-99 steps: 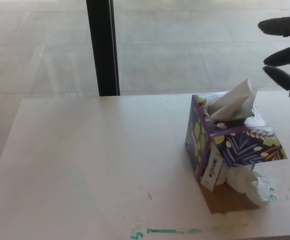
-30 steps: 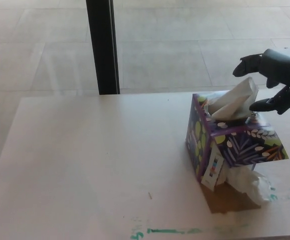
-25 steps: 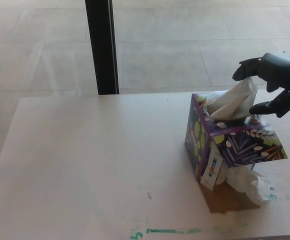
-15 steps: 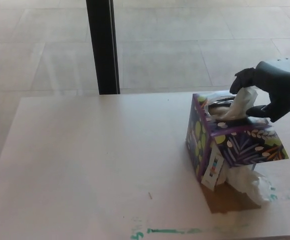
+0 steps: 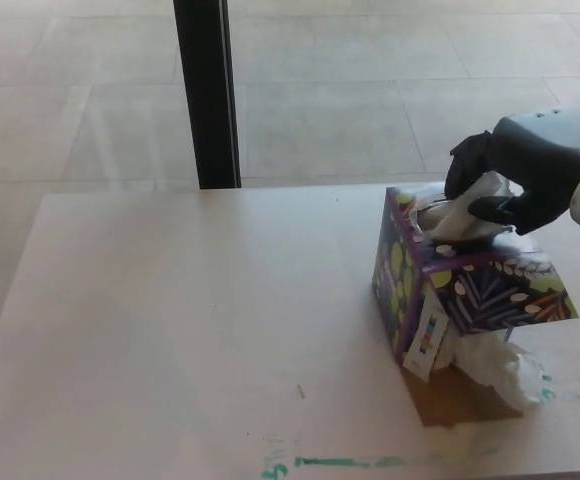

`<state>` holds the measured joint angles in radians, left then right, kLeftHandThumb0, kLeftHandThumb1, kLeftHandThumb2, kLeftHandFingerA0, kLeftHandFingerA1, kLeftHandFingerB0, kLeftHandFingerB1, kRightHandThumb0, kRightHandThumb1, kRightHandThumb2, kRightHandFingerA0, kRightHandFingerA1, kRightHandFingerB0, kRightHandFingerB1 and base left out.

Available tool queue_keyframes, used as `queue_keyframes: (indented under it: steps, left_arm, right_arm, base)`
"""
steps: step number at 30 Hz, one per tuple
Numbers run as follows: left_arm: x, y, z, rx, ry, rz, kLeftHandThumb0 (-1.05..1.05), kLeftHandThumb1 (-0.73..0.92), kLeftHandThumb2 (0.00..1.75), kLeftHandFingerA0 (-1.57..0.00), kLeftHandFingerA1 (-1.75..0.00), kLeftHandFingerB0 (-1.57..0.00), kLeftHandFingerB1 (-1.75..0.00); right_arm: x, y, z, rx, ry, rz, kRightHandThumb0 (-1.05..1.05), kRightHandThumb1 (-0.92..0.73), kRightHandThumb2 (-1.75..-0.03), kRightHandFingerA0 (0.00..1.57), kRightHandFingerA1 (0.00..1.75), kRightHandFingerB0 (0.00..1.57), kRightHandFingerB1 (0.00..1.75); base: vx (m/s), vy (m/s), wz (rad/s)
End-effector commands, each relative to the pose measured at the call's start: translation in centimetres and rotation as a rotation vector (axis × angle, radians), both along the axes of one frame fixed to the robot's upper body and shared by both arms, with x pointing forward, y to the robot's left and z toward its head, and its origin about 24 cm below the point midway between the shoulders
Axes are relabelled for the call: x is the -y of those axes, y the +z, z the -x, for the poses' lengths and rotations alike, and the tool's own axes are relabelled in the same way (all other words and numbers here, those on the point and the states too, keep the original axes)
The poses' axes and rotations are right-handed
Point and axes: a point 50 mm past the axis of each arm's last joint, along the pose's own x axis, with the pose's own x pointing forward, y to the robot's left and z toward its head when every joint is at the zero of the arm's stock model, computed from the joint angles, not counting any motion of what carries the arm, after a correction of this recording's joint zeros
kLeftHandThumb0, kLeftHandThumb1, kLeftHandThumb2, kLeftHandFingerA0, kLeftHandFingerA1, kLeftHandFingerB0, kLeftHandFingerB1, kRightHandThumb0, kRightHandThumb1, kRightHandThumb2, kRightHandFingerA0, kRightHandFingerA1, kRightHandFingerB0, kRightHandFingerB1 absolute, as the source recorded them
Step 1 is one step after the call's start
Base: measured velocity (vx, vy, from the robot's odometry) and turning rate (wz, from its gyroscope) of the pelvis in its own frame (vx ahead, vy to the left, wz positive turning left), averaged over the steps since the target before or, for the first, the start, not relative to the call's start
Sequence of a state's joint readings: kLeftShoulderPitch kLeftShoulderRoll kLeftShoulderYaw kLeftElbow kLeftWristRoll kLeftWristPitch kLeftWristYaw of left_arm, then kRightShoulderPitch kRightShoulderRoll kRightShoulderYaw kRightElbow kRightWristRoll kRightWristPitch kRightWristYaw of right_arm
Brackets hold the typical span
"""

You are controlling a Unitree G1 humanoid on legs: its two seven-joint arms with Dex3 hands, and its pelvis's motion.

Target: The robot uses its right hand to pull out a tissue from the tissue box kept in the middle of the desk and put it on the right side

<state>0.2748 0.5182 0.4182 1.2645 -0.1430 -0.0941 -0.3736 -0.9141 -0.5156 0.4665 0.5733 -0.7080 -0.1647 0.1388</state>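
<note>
The tissue box (image 5: 460, 290) is a purple cube printed with green and white leaves; a white label strip hangs down its near left corner. It stands on the pale desk (image 5: 190, 330), toward the desk's right side, tilted so that its top faces up and slightly toward the camera. A white tissue (image 5: 465, 212) projects from the top opening.

The right hand (image 5: 515, 180) sits directly above the box top, its black fingers (image 5: 467, 165) closed around the upper part of the tissue, with one finger on each side of the fold. The left hand is not in view.

A crumpled white tissue (image 5: 500, 368) lies on the desk against the near right base of the box. Green paint marks (image 5: 350, 462) run along the desk's near edge, in front of the box.

A black post (image 5: 208, 95) stands on the tiled floor beyond the desk's far edge, well left of the box. The desk surface left of the box is bare. To the right of the box, the desk continues to the picture edge.
</note>
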Motion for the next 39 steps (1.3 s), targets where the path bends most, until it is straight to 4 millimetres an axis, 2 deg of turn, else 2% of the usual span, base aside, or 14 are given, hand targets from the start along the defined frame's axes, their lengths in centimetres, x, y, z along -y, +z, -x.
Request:
queue_keyframes:
  steps: [1, 2, 3, 5, 6, 7, 8, 12, 24, 30, 31, 32, 37, 39]
  left_arm:
    - [-0.6, 0.6, 0.2, 0.012, 0.019, -0.011, -0.82, 0.92, 0.73, -0.57, -0.50, -0.46, -0.45]
    - [-0.6, 0.6, 0.3, 0.012, 0.018, -0.012, -0.83, 0.92, 0.73, -0.58, -0.50, -0.47, -0.44]
    - [-0.6, 0.6, 0.3, 0.013, 0.015, -0.016, -0.83, 0.92, 0.73, -0.59, -0.51, -0.48, -0.45]
    - [-0.6, 0.6, 0.2, 0.018, 0.014, -0.017, -0.83, 0.92, 0.73, -0.59, -0.51, -0.48, -0.45]
    - [-0.6, 0.6, 0.2, 0.004, 0.006, -0.018, -0.84, 0.92, 0.73, -0.59, -0.49, -0.48, -0.44]
    - [-0.6, 0.5, 0.2, 0.009, 0.014, -0.014, -0.84, 0.92, 0.72, -0.60, -0.49, -0.48, -0.43]
    - [-0.6, 0.6, 0.2, 0.002, 0.000, -0.018, -0.84, 0.92, 0.73, -0.59, -0.49, -0.49, -0.44]
    - [-0.7, 0.7, 0.2, 0.006, 0.005, -0.021, -0.83, 0.92, 0.73, -0.59, -0.50, -0.48, -0.44]
    - [-0.6, 0.7, 0.7, -0.012, 0.000, -0.015, -0.83, 0.92, 0.73, -0.55, -0.47, -0.46, -0.43]
    - [-0.8, 0.8, 0.7, -0.014, -0.001, -0.020, -0.84, 0.92, 0.72, -0.61, -0.51, -0.48, -0.43]
    - [-0.7, 0.8, 0.7, -0.013, -0.008, -0.017, -0.90, 0.78, 0.88, -0.54, -0.54, -0.42, -0.48]
    - [-0.7, 0.8, 0.7, -0.015, -0.018, -0.017, -0.84, 0.92, 0.73, -0.55, -0.47, -0.45, -0.42]
    - [-0.4, 0.6, 1.5, -0.030, -0.009, -0.012, -0.84, 0.92, 0.73, -0.56, -0.47, -0.46, -0.43]
    - [-0.4, 0.5, 1.7, -0.032, -0.001, -0.006, -0.82, 0.92, 0.74, -0.58, -0.50, -0.47, -0.45]
  right_arm:
    - [0.5, -0.2, 0.3, 0.076, 0.014, 0.036, -0.25, -0.64, -0.59, 0.76, 1.75, 0.66, 1.53]
    - [0.6, -0.3, 0.4, 0.083, 0.020, 0.035, -0.37, -0.47, -0.87, 1.10, 1.35, 0.84, 1.17]
    - [0.7, -0.5, 0.4, 0.097, 0.024, 0.040, -0.37, -0.46, -0.87, 1.10, 1.34, 0.87, 1.19]
    - [0.7, -0.5, 0.4, 0.112, 0.027, 0.046, -0.37, -0.46, -0.87, 1.10, 1.34, 0.87, 1.19]
    - [0.8, -0.8, 0.4, 0.112, 0.019, 0.067, -0.28, -0.67, -0.64, 0.79, 1.75, 0.67, 1.52]
    - [0.9, -1.1, 0.5, 0.113, 0.016, 0.098, -0.25, -0.63, -0.80, 0.79, 1.75, 0.69, 1.55]
    - [0.9, -1.2, 0.6, 0.109, 0.013, 0.113, -0.25, -0.65, -0.80, 0.80, 1.75, 0.74, 1.33]
    - [1.2, -1.6, 0.7, 0.101, 0.006, 0.140, -0.22, -0.59, -0.88, 0.79, 1.75, 0.63, 1.63]
    - [1.3, -2.9, 1.5, 0.127, 0.053, 0.104, -0.31, -0.74, -0.71, 0.83, 1.75, 0.66, 1.60]
    - [0.8, -2.8, 1.9, 0.254, 0.092, 0.019, -0.20, -0.56, -0.97, 0.90, 1.72, 0.77, 1.47]
    - [0.8, -2.7, 1.9, 0.280, 0.100, 0.004, -0.18, -0.54, -0.97, 0.89, 1.75, 0.73, 1.56]
    - [0.7, -2.6, 1.9, 0.309, 0.103, 0.005, -0.18, -0.54, -0.98, 0.88, 1.75, 0.72, 1.58]
    - [0.5, -2.2, 2.0, 0.328, 0.128, -0.022, -0.18, -0.55, -0.96, 0.87, 1.71, 0.70, 1.56]
    - [0.3, -0.8, 1.8, 0.392, 0.132, -0.015, -0.17, -0.54, -1.00, 0.91, 1.66, 0.75, 1.44]
  base:
    - [0.00, 0.000, 0.00]
    - [0.00, 0.000, 0.00]
    - [0.00, 0.000, 0.00]
    - [0.00, 0.000, 0.00]
    - [0.00, 0.000, 0.00]
    - [0.00, 0.000, 0.00]
    - [0.00, 0.000, 0.00]
    - [0.00, 0.000, 0.00]
    - [0.00, 0.000, 0.00]
    - [0.00, 0.000, 0.00]
    - [0.00, 0.000, 0.00]
    - [0.00, 0.000, 0.00]
    - [0.00, 0.000, 0.00]
    - [0.00, 0.000, 0.00]
